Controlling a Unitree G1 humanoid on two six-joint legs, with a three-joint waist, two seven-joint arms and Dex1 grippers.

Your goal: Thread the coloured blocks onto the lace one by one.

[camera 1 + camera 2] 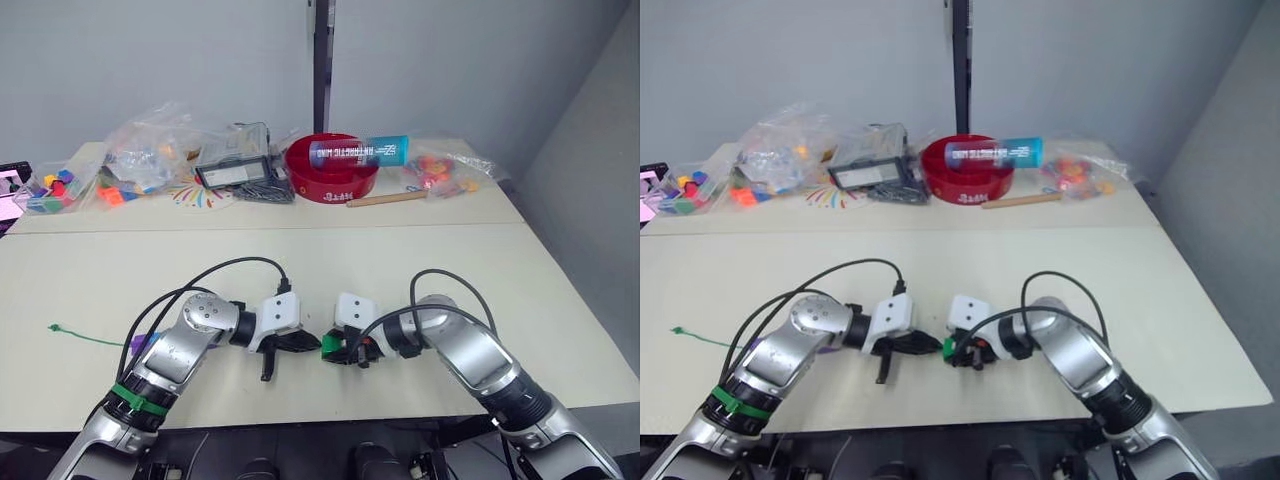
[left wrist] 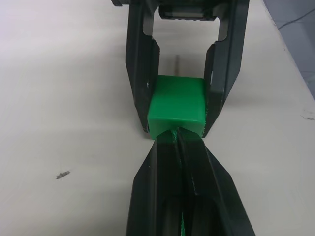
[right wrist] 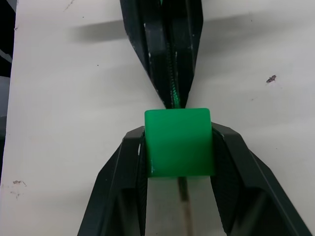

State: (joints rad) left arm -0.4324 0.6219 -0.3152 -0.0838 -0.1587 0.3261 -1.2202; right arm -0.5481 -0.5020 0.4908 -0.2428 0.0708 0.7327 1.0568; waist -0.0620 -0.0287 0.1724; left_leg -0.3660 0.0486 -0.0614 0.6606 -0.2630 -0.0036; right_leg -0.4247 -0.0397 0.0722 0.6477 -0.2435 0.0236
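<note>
At table's near edge, between the two arms | green cube [image 3: 178,142] clamped in right gripper [image 3: 178,147] | left gripper [image 2: 179,135] pinched together on green lace [image 3: 173,91], tips touching cube | lace tail [image 1: 85,337] trailing left across table [image 1: 400,260]

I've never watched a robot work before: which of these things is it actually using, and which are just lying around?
In use:
- green block, clamped in the right gripper
- green lace, pinched in the left gripper, its tip poking through the block

Lying about, at the table's far edge:
- red bowl with a tube
- bags of toy pieces
- wooden stick
</note>
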